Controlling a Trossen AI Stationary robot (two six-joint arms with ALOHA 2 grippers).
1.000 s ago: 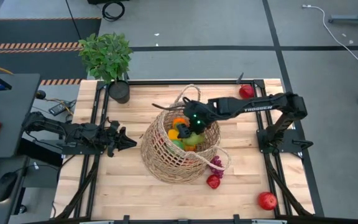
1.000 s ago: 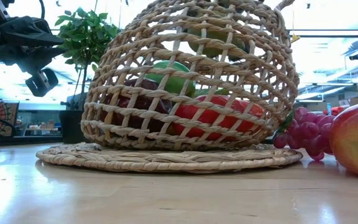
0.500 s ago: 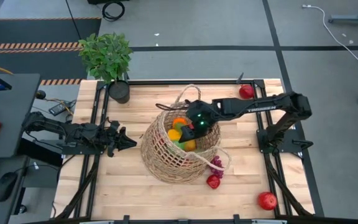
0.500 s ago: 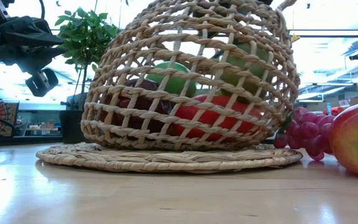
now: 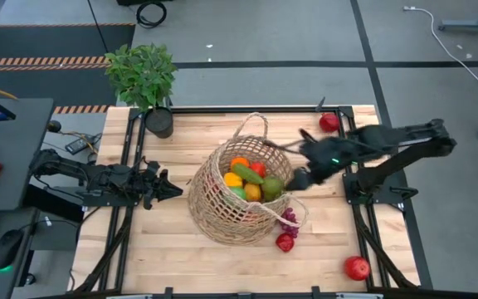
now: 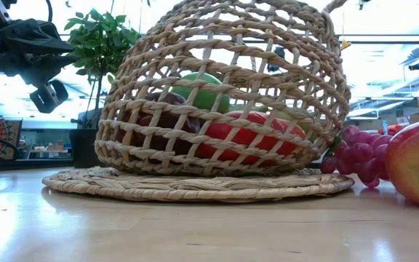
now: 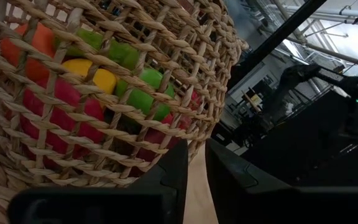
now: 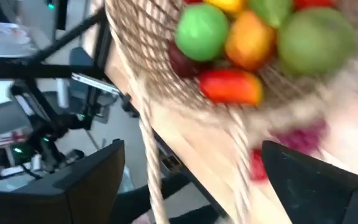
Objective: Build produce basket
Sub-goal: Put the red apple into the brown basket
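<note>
Wooden table holds a wicker basket at its middle, filled with fruit. Grapes and red apples lie outside it. Right pincer, spread and empty, hangs beside the basket's rim; a swing could snag the loop handle and tip it. Left pincer, slightly open, waits beside the basket.

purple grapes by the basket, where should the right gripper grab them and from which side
Probably from straight above, closing across the middle of the bunch. The purple grapes lie on the table hard against the basket wall, under its loop handle, with a red apple close beside them, so a sideways approach looks blocked. The right gripper, open, is beside the basket's rim.
</note>
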